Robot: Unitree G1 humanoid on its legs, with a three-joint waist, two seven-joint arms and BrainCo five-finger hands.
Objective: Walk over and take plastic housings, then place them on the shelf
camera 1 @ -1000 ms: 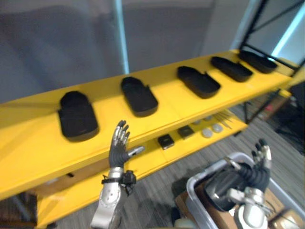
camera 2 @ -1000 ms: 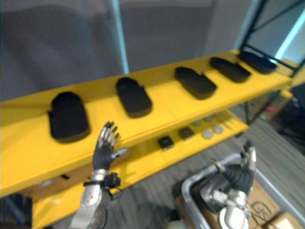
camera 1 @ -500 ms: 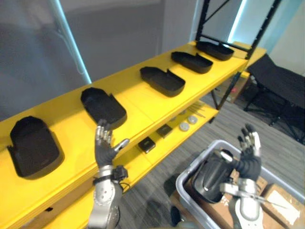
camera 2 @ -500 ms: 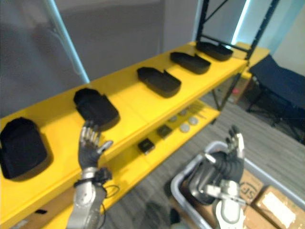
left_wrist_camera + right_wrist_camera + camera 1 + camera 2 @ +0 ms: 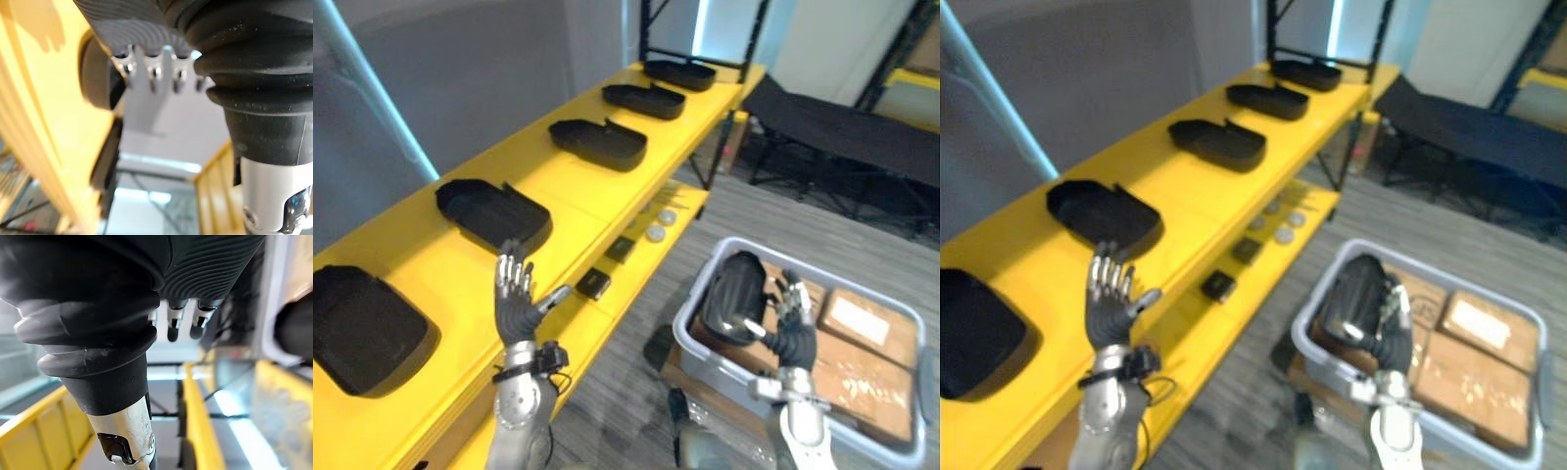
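Since the earlier frame the whole view has swung toward the grey bin point(image 5: 700, 348); both hands stay raised. At lower left, the left hand point(image 5: 517, 305) spreads straight fingers point(image 5: 513, 279), holding nothing, before the yellow shelf point(image 5: 597, 211). At lower right, the right hand point(image 5: 791, 331) has upright, relaxed, empty fingers just beside one black housing point(image 5: 732, 299) lying in the bin with cardboard boxes point(image 5: 857, 318). Five more housings point(image 5: 494, 213) line the shelf's top level; two black squares point(image 5: 593, 284) and four discs point(image 5: 656, 233) sit below.
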